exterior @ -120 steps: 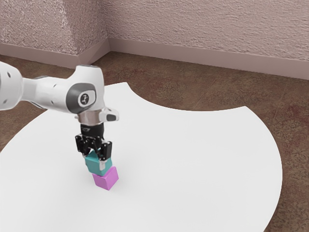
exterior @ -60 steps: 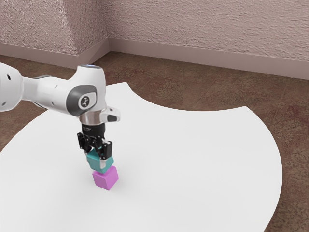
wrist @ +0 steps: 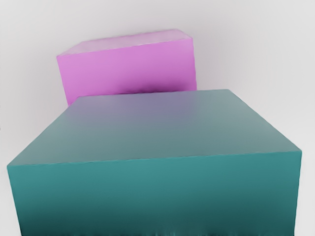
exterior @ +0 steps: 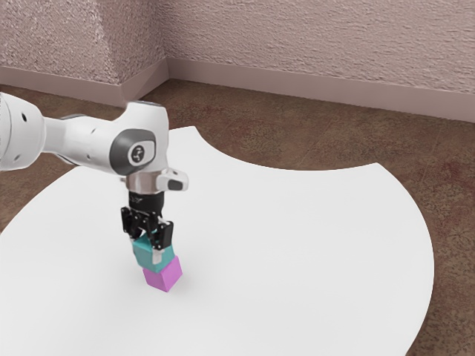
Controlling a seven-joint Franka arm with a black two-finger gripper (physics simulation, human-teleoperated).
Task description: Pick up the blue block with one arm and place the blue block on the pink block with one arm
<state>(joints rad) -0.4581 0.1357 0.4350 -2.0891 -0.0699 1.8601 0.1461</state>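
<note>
Pinching the blue block [wrist: 152, 162] tight between its fingers, the gripper [exterior: 149, 247] holds it right down on the pink block [exterior: 165, 279], seemingly a touch off-centre, so it wants squaring up, then a gentle, straight-up release.
</note>
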